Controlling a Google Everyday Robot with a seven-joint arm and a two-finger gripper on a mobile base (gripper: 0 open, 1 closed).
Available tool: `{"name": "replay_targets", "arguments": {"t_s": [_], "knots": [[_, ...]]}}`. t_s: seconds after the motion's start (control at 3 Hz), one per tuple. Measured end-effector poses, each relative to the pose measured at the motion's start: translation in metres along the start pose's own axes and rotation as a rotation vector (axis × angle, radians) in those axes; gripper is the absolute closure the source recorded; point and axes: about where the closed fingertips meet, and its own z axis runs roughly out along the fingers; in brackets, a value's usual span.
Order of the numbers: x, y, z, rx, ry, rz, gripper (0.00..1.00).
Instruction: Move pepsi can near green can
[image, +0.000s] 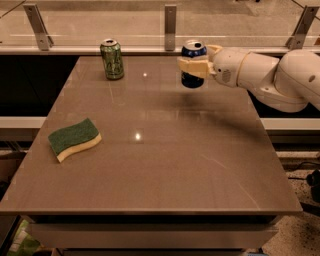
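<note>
One table (150, 165) fills most of the view, with a smooth grey-brown top that shows two small glints of light. Behind its far edge runs a pale ledge with three metal posts (170, 25): one at the left, one in the middle and one at the right.

One white arm (280, 80) reaches in from the right edge over the table's far right part. Its thick rounded links narrow toward the wrist.

One sponge (75, 139), green on top and yellow beneath, lies flat near the table's left edge. It is well apart from everything else.

One gripper (193, 65) sits at the end of the arm, above the far middle of the table. Its tan jaws are clamped on the middle of the pepsi can.

There are two cans. The one pepsi can (192, 81) is upright in the gripper. Its base appears to be clear of the tabletop, and a faint shadow lies on the surface below it. The one green can (112, 60) stands upright on the table near the far left corner. It is to the left of the pepsi can, with bare tabletop between them.
</note>
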Motion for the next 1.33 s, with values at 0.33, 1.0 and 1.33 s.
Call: {"name": "replay_targets", "arguments": {"t_s": [0.33,1.0,1.33], "knots": [[-0.007,0.002,0.024,-0.044,-0.012,-0.018,1.00],[-0.010,0.011,0.075,-0.167,-0.023,-0.033,1.00],[-0.010,0.014,0.090,-0.210,-0.026,-0.034,1.00]]}}
